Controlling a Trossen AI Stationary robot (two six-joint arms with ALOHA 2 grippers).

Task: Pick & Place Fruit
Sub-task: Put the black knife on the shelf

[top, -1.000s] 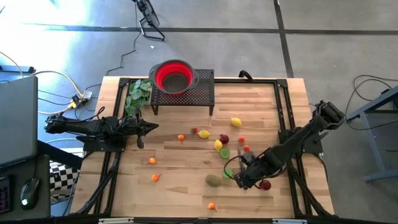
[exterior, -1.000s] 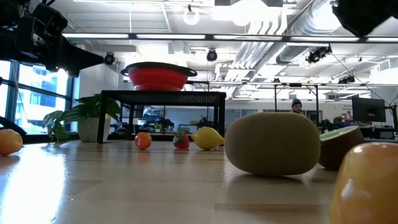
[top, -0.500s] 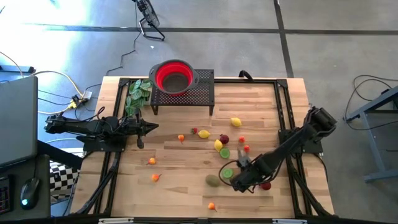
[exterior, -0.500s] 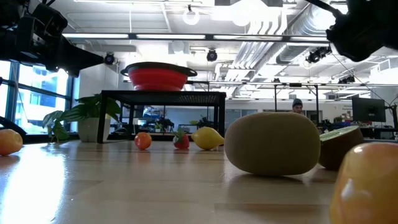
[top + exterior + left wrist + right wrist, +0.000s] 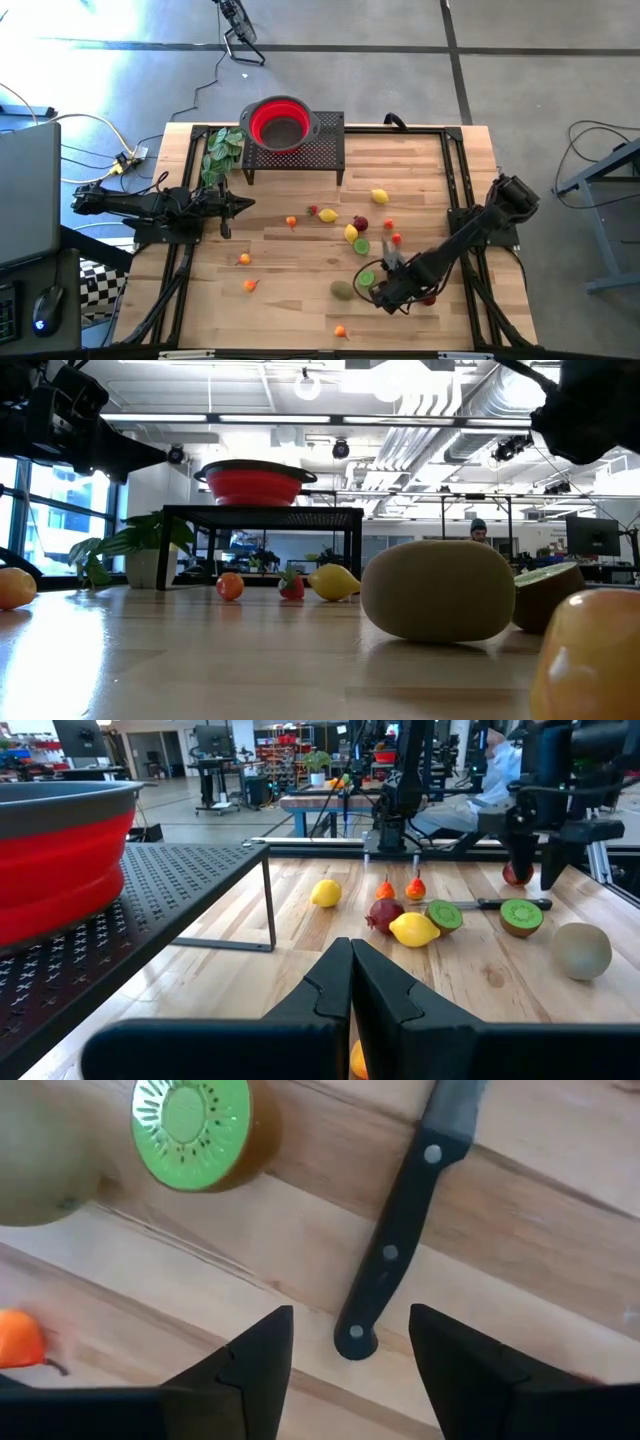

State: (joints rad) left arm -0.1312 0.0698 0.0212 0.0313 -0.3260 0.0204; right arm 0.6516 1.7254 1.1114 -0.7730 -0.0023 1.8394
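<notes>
Small toy fruits lie scattered on the wooden table (image 5: 300, 310): lemons (image 5: 380, 196), red and orange pieces (image 5: 250, 285), a kiwi half (image 5: 192, 1130) and a whole kiwi (image 5: 343, 290). My right gripper (image 5: 350, 1320) points down at the near right, open. Its fingers stand on either side of the butt end of a black knife (image 5: 410, 1210) and touch nothing. The kiwi half lies just beyond the gripper. My left gripper (image 5: 248, 205) waits shut and level at the table's left.
A red bowl (image 5: 278, 122) sits on a black mesh stand (image 5: 300, 152) at the far middle, with a green leafy bunch (image 5: 222, 150) beside it. A red fruit (image 5: 428, 297) lies close under my right arm. An orange piece (image 5: 341, 330) lies by the near edge.
My right gripper has sunk toward the table over the knife, shifting a little toward the near-left. The fruits and the knife have stayed where they were.
</notes>
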